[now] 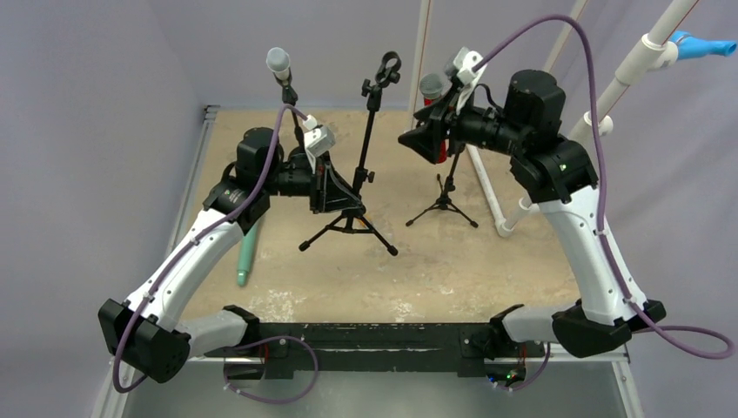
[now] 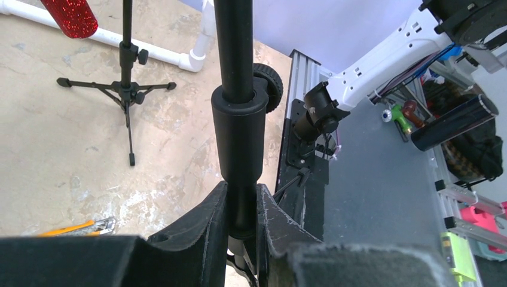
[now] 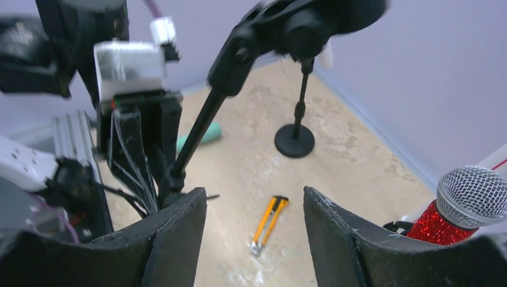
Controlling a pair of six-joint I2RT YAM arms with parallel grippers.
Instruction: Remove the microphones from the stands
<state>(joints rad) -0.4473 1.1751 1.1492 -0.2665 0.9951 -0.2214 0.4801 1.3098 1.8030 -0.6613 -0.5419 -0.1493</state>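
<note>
Red glitter microphone point(image 1: 432, 91) sits in its stand point(image 1: 445, 187) just by my right gripper point(image 3: 256, 230), jaws spread and holding nothing, while my left gripper point(image 2: 242, 224) clamps the middle stand's pole point(image 2: 238, 107), probably steadying it.

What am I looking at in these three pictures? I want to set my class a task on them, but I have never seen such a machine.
These are two robot arms bolted to the near edge of a table. The wide picture is taken from above and behind them; the other two come from cameras on each wrist. The left gripper is shut on the pole of the middle stand, whose clip is empty. The right gripper is open, up by a red glitter microphone that sits on a small stand. A third stand with a grey microphone is at the back. On the table lie a yellow knife and a green object.
</note>
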